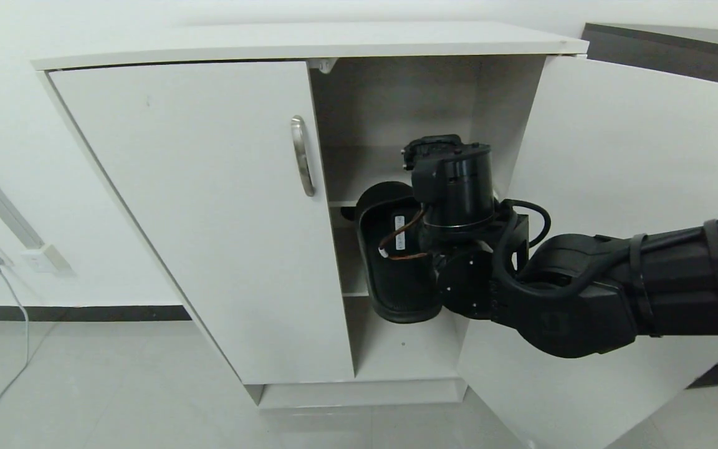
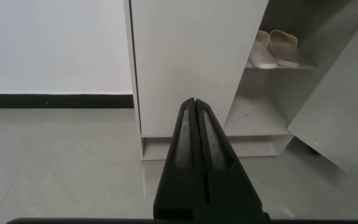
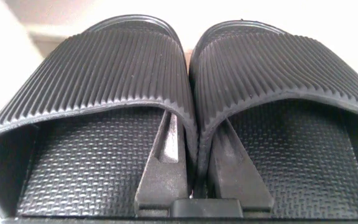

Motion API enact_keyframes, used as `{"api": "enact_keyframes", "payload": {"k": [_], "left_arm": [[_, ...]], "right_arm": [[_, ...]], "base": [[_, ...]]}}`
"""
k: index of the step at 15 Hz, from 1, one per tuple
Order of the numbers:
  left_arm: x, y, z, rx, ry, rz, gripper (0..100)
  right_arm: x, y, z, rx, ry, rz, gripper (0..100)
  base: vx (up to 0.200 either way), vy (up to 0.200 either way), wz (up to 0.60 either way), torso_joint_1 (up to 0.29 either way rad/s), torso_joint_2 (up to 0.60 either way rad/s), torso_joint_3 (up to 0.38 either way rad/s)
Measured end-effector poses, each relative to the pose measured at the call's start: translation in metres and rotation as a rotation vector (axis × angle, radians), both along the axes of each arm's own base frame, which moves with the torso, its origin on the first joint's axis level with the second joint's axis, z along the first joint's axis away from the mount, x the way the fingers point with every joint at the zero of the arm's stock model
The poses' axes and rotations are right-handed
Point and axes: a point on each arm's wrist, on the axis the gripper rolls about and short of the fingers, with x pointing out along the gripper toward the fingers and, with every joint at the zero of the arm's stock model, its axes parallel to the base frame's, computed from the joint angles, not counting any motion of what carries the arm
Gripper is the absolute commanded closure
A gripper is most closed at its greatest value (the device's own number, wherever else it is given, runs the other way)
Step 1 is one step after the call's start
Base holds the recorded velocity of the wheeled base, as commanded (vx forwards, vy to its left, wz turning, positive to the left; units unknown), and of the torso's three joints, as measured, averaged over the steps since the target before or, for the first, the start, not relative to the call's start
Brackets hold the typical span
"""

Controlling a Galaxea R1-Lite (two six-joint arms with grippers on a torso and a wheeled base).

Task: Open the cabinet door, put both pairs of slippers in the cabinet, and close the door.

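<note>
My right gripper (image 3: pixel 188 155) is clamped on the black slippers (image 3: pixel 123 81), its fingers pinching the two inner edges together; the pair sits just ahead of it in the cabinet (image 1: pixel 309 43) opening, between the shut door (image 1: pixel 197 206) and the open door (image 1: pixel 614 187); my left gripper (image 2: pixel 194 124) is closed, holding nothing; well beyond it, the white slippers (image 2: pixel 275 48) lie on a shelf (image 2: pixel 303 65) inside.

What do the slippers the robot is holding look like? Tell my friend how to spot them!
Look at the white cabinet with its right door swung open. In the opening, the right gripper clamps the black slippers. They are dark and ribbed, unlike the cream pair on the shelf.
</note>
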Motion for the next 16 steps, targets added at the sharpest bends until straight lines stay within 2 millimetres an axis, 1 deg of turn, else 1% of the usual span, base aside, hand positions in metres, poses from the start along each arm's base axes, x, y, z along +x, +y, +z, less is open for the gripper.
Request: {"api": "enact_keyframes", "payload": {"k": [5, 7, 11, 13, 16], "left_arm": [[0.000, 0.000, 0.000, 0.000, 0.000, 0.001, 100], [0.000, 0.000, 0.000, 0.000, 0.001, 0.000, 100], [0.000, 0.000, 0.000, -0.001, 0.000, 0.001, 100], [0.000, 0.000, 0.000, -0.002, 0.001, 0.002, 100], [0.000, 0.000, 0.000, -0.001, 0.000, 0.002, 100]], "right_arm": [[0.001, -0.001, 0.001, -0.002, 0.000, 0.007, 100], [0.003, 0.001, 0.000, 0.001, 0.000, 0.020, 100], [0.015, 0.003, 0.006, 0.023, -0.018, 0.006, 100], [0.024, 0.004, 0.006, 0.013, -0.010, -0.006, 100], [0.038, 0.009, 0.012, 0.009, -0.006, -0.022, 100]], "base": [[0.200, 0.000, 0.00, 0.001, 0.00, 0.001], [0.000, 0.000, 0.00, 0.000, 0.00, 0.000], [0.000, 0.000, 0.00, 0.000, 0.00, 0.000], [0.000, 0.000, 0.00, 0.000, 0.00, 0.000], [0.000, 0.000, 0.00, 0.000, 0.00, 0.000]]}}
